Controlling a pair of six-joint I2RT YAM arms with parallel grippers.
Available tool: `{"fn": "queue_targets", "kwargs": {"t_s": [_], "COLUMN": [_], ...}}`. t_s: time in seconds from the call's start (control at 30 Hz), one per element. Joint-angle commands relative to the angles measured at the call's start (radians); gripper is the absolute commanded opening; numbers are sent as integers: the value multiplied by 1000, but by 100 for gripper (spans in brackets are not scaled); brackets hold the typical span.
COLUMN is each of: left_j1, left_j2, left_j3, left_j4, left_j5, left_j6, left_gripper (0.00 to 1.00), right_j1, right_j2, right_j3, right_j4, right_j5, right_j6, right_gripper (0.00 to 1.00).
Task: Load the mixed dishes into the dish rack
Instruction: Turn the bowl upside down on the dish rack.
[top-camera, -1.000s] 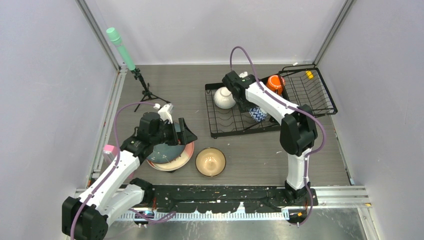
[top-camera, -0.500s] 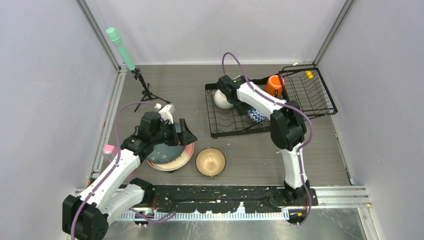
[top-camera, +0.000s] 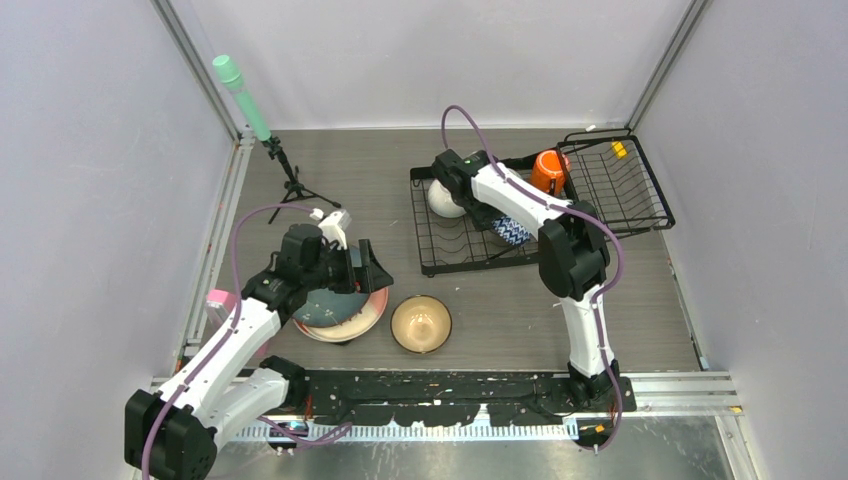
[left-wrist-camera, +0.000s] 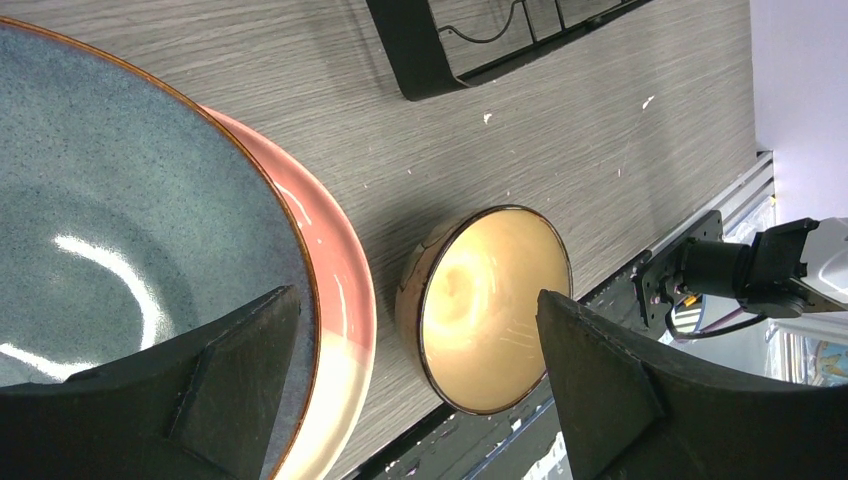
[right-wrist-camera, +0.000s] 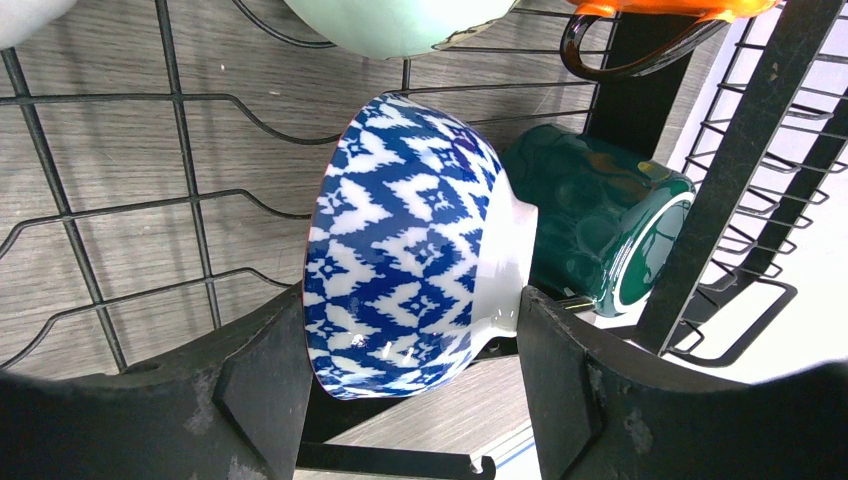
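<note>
Grey wood-grain table (top-camera: 330, 170). Left gripper (left-wrist-camera: 418, 293), jaws wide apart, empty, above dark teal plate (left-wrist-camera: 100, 220) stacked on pink plate (left-wrist-camera: 345, 290), near left. Brown bowl (left-wrist-camera: 495, 305) just right. Dish rack (top-camera: 417, 225) far right holds blue-patterned bowl (right-wrist-camera: 400, 250), dark teal mug (right-wrist-camera: 590, 225); right gripper (right-wrist-camera: 410, 290) closed on the bowl.

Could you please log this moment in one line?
left gripper: open over teal plate | right gripper: holding blue-patterned bowl in dish rack | pink plate, brown bowl: unloaded
</note>
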Motion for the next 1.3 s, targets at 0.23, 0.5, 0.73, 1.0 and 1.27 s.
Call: {"fn": "queue_targets", "kwargs": {"t_s": [0.23,0.5,0.73,1.0,1.27], "left_j1": [-2,-2,-2,-2,-2], "left_j2": [9,-2,-6,-4,-11], "left_j3": [61,63,63,68,65], "left_j4": [-38,-69,-75,-82,-102], "left_j5": [36,32,24,21,21], "left_j6": [36,48,47,50,60], "left_gripper": [91,91,91,91,90], "right_j1": [10,26,37,45,45], "right_j2": [33,51,67,75,83], "right_j3": [18,11,1,-19,-33], "right_j4": [1,24,40,74,74], "right_j5": [-96,-89,-77,-79,-112], "right_j6": [20,43,64,85,74], "right_gripper": [68,73,75,77,81]}}
